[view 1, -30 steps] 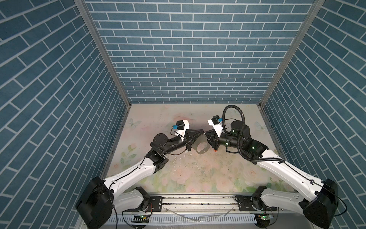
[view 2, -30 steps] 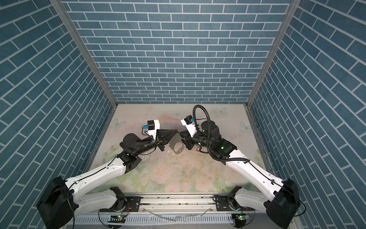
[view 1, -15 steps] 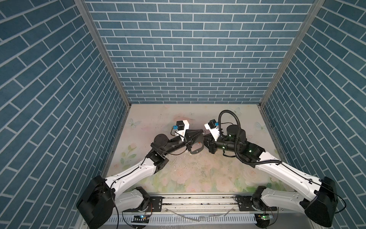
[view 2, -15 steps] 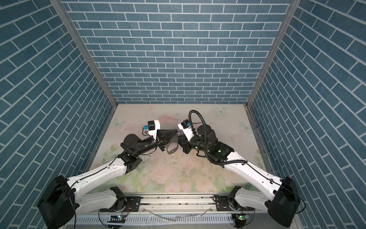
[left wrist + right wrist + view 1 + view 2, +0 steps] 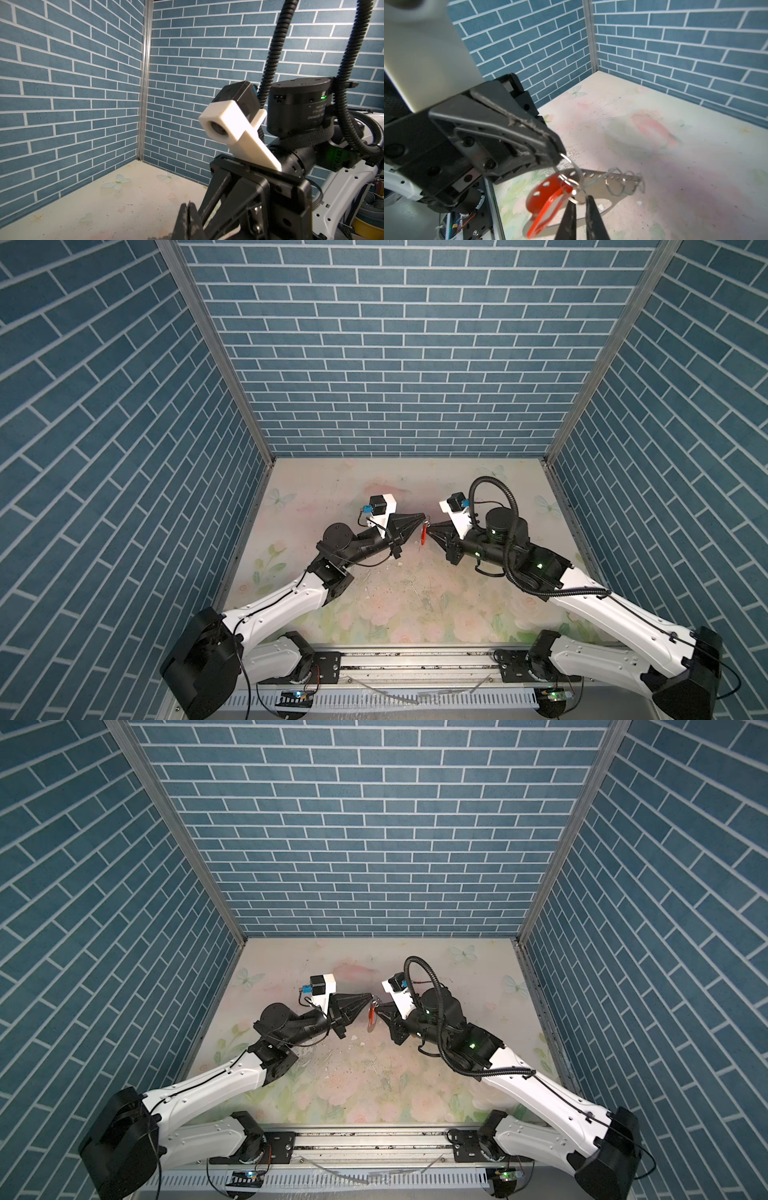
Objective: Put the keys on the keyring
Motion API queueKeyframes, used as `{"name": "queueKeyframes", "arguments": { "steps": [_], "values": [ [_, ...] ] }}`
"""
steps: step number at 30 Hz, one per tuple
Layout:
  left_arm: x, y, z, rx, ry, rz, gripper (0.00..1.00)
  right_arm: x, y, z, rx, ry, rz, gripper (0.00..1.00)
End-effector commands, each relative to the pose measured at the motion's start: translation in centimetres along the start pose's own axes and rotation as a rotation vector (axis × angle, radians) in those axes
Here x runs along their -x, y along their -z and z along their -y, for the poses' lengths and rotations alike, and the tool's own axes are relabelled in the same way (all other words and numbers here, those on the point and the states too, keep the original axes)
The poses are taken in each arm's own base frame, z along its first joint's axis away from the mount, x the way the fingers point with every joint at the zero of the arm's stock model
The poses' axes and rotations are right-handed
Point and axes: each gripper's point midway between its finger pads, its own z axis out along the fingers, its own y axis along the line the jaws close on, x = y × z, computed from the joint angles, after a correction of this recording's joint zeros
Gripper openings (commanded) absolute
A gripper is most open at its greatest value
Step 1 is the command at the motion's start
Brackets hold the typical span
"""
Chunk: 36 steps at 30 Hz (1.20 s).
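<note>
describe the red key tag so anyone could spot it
Well above the table, the left gripper and right gripper nearly meet tip to tip. Between them hangs the key tag: an orange-red oblong with a white label, unlike the grey perforated keyring beside it.

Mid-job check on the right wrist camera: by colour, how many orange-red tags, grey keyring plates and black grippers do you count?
Orange-red tags: 1
Grey keyring: 1
Black grippers: 2, the left gripper and the right gripper
Total: 4
</note>
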Motion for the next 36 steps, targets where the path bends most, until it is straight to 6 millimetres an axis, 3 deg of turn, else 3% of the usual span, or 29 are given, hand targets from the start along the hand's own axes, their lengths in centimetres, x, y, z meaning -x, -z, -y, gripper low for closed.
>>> {"name": "queueKeyframes", "arguments": {
  "steps": [1,6,15,36],
  "values": [
    [1.2,0.5,0.5,-0.015,-0.026,0.036,0.00,0.3,1.8,1.6,-0.095,0.055,0.004,0.13],
    [1.3,0.7,0.8,-0.029,-0.026,0.040,0.00,1.9,3.2,0.6,-0.037,0.082,0.047,0.14],
    [1.1,0.2,2.2,-0.134,0.000,0.038,0.00,2.8,2.1,-2.6,0.183,0.107,0.052,0.15],
    [0.9,0.2,2.9,-0.181,0.006,0.023,0.00,4.6,3.1,-2.2,0.202,0.112,0.108,0.20]
  ]
}}
